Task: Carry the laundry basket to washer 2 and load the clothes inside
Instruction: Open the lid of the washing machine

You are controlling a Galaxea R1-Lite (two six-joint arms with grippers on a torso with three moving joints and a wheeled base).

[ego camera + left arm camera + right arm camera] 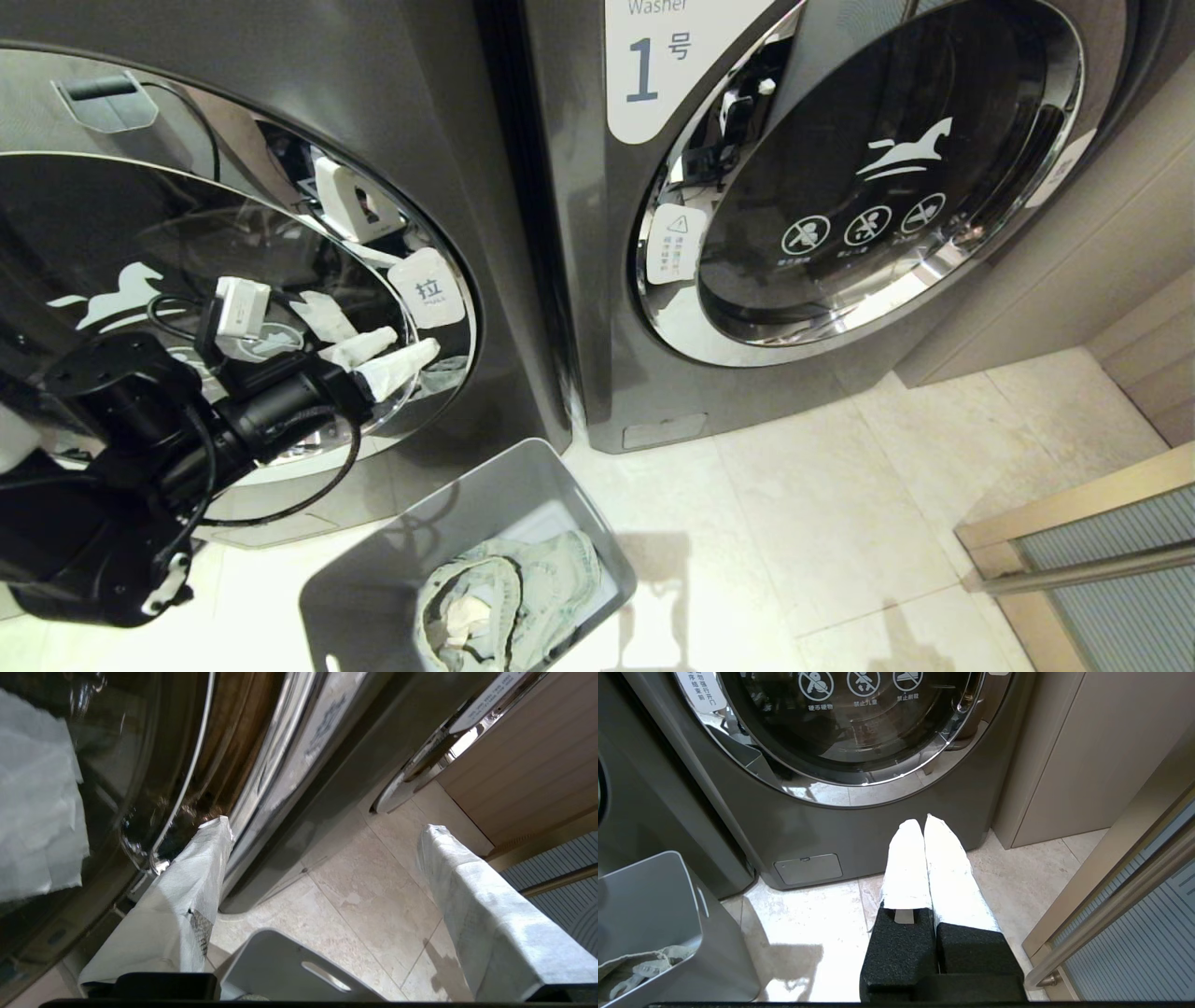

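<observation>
Washer 2 (439, 121) is the dark grey machine on the left of the head view, and its chrome-ringed glass door (112, 233) is closed. My left gripper (415, 341) hovers open and empty in front of the door's right rim, just below a white pull tag (427, 287). In the left wrist view one white-wrapped finger of the left gripper (327, 826) lies close against the chrome rim. The grey laundry basket (373, 569) (280, 961) (649, 896) stands on the floor below, holding the grey-green clothes (523, 583) (640, 963). My right gripper (921, 820) hangs shut and empty, low before the other washer.
The washer labelled 1 (597, 280) stands to the right, door closed. Beyond it is a beige cabinet panel (1074, 261) and, at the lower right, a door with a metal bar handle (1102, 560). Pale floor tiles (822, 523) lie between basket and cabinet.
</observation>
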